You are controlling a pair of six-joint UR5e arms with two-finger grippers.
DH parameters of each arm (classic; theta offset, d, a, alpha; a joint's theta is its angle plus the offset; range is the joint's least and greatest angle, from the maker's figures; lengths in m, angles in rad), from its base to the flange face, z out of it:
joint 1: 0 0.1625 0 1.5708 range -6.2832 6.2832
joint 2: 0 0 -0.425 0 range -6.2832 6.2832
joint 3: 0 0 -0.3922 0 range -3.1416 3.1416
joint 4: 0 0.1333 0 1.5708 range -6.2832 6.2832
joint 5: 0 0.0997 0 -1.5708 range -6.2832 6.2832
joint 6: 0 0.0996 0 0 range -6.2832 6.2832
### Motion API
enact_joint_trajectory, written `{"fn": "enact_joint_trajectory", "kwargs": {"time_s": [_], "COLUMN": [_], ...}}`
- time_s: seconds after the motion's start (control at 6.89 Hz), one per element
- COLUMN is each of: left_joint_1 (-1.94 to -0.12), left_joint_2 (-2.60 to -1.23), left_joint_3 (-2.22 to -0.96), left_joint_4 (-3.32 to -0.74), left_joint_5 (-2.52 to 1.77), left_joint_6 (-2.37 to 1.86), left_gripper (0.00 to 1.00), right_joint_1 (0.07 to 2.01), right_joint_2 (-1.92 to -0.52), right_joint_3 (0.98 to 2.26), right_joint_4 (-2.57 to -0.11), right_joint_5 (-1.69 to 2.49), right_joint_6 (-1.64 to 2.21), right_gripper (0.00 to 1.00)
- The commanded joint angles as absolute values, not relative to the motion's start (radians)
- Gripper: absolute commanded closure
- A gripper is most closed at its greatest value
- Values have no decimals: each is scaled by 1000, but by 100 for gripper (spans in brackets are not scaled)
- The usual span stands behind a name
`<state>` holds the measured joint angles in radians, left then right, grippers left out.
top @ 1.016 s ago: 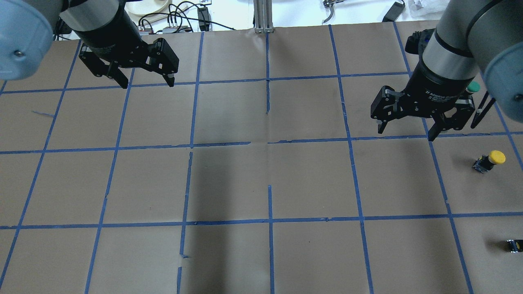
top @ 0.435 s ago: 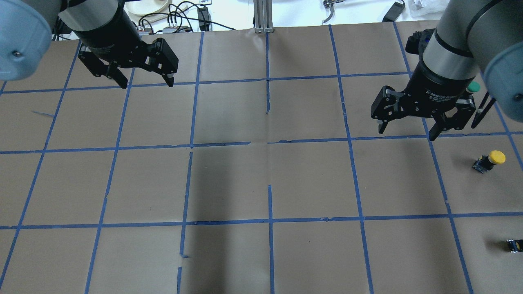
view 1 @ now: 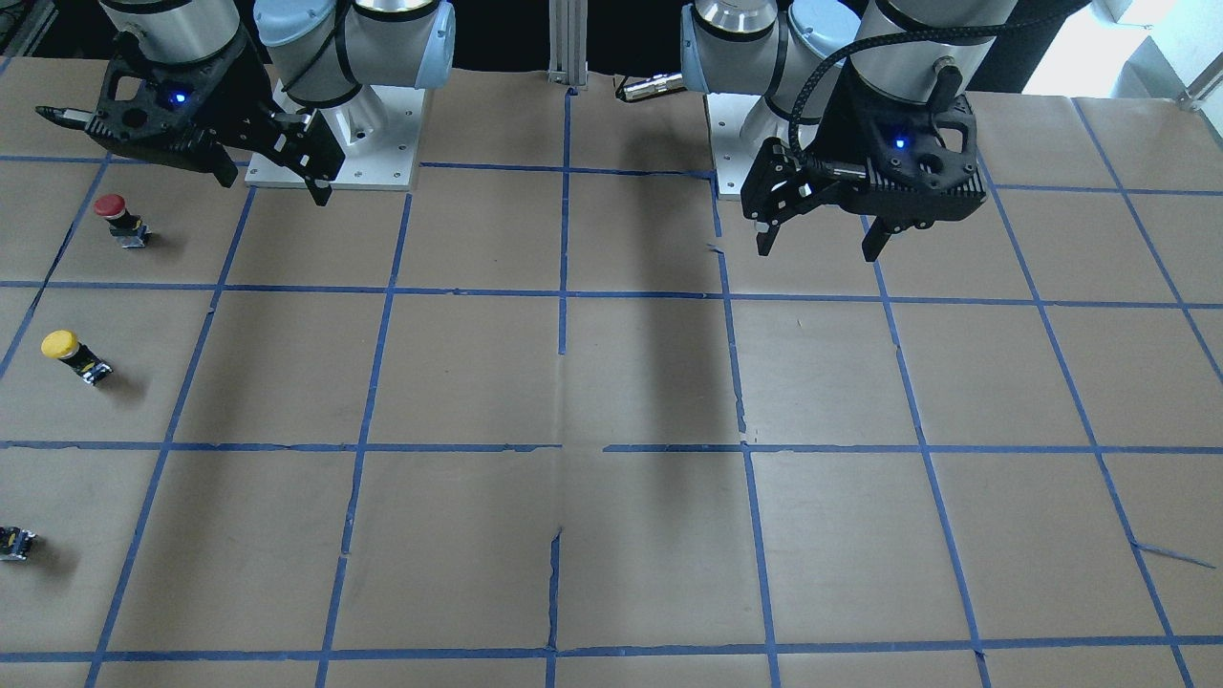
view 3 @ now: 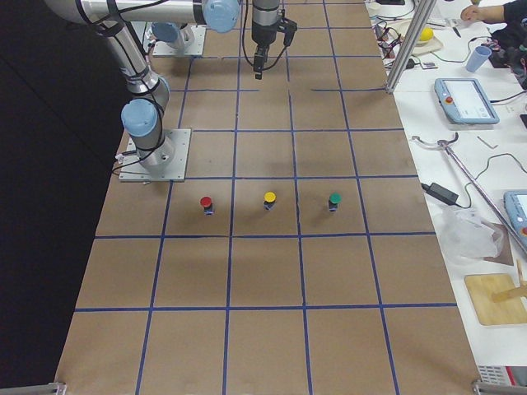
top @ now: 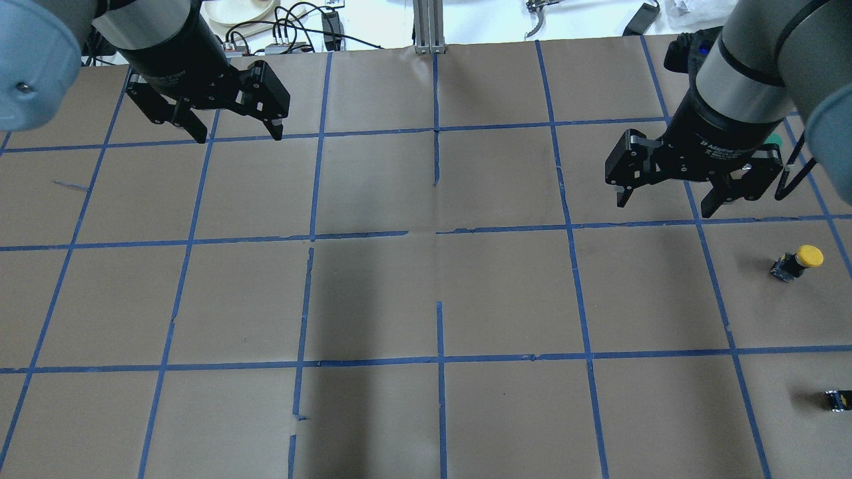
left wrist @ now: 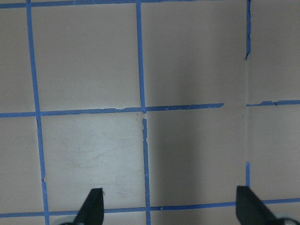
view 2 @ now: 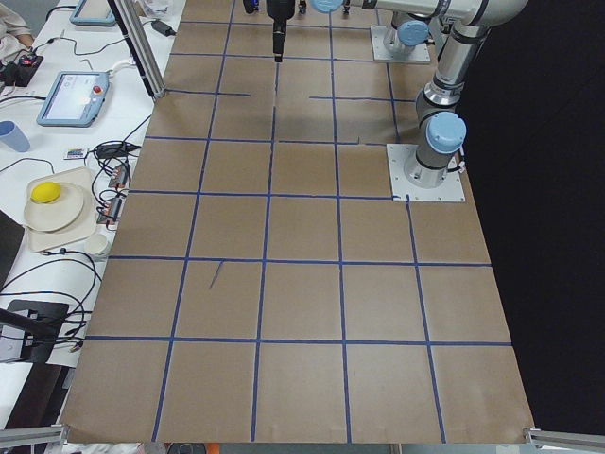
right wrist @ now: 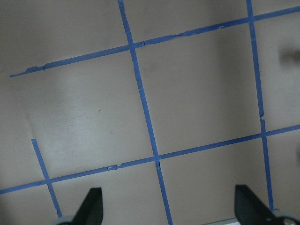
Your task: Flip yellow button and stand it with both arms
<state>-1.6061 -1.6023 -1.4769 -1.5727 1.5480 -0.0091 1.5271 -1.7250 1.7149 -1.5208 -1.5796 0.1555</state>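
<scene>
The yellow button [top: 799, 261] sits on the brown table [top: 426, 299] at the robot's far right. Around it are one red button [view 1: 117, 215] and one green button [view 3: 334, 200]. The right gripper [top: 663, 207] hovers nearby, partly hiding the green one from overhead. The left gripper [top: 239, 136] hangs well apart. Both claws gape wide.

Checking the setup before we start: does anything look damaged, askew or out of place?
Minor things only. The blue tape grid is torn and broken near the centre. The yellow button stands upright, though perspective may make it look tipped. The red button stands at the overhead view's right edge, its cap cut off by the frame.
</scene>
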Motion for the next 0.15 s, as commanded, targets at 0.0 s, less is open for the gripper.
{"fn": "enact_joint_trajectory", "kwargs": {"time_s": [0.0], "left_joint_1": [-1606], "left_joint_2": [-1598], "left_joint_3": [-1477], "left_joint_4": [-1574], "left_joint_5": [1549], "left_joint_6": [-9], "left_gripper": [0], "right_joint_1": [1537], "right_joint_2": [-1738], "right_joint_3": [1718], "right_joint_4": [-1526], "right_joint_5": [-1575], "right_joint_6": [149], "right_gripper": [0]}}
